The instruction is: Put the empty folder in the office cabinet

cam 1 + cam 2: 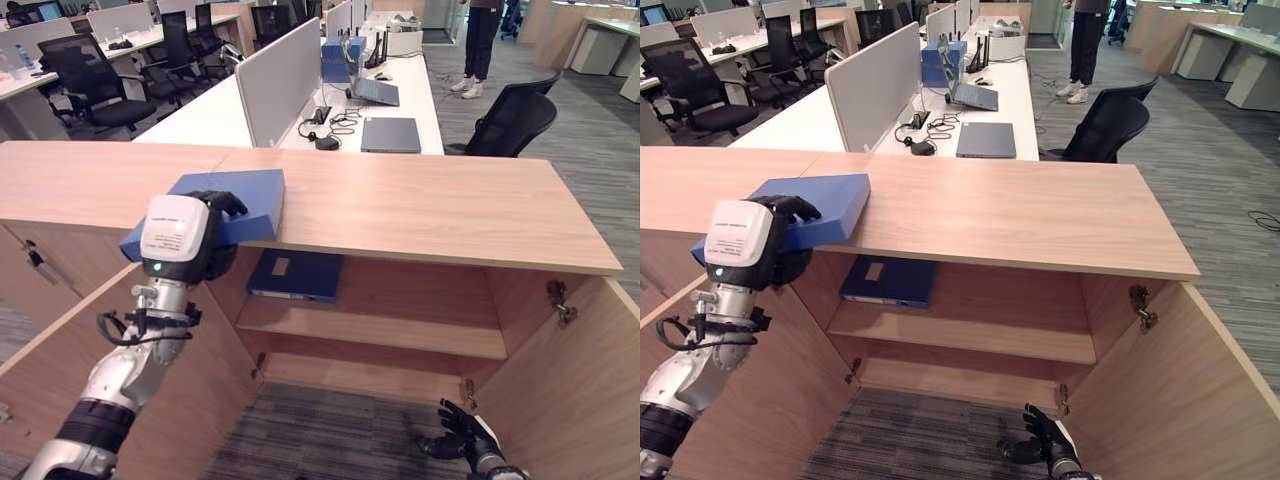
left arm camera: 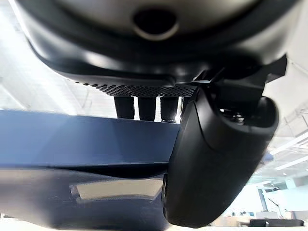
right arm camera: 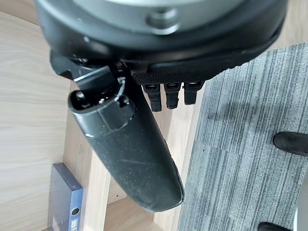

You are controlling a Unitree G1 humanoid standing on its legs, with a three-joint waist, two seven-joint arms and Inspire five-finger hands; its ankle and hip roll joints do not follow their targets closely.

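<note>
A blue folder (image 1: 255, 198) lies on the wooden cabinet top (image 1: 430, 205), at its left front, with one end sticking out past the front edge. My left hand (image 1: 190, 235) is shut on that overhanging end. In the left wrist view its fingers (image 2: 144, 108) lie over the folder (image 2: 82, 139) and its thumb (image 2: 216, 163) presses from underneath. My right hand (image 1: 465, 435) hangs low near the carpet in front of the cabinet, open and holding nothing. The right wrist view shows its thumb (image 3: 130, 149) extended.
Both cabinet doors stand open, left door (image 1: 60, 340) and right door (image 1: 580, 390). A second dark blue folder (image 1: 295, 275) lies flat on the upper shelf (image 1: 400, 335). Behind the cabinet are a desk (image 1: 400, 100) with laptops, a black chair (image 1: 510, 120) and a standing person (image 1: 480, 45).
</note>
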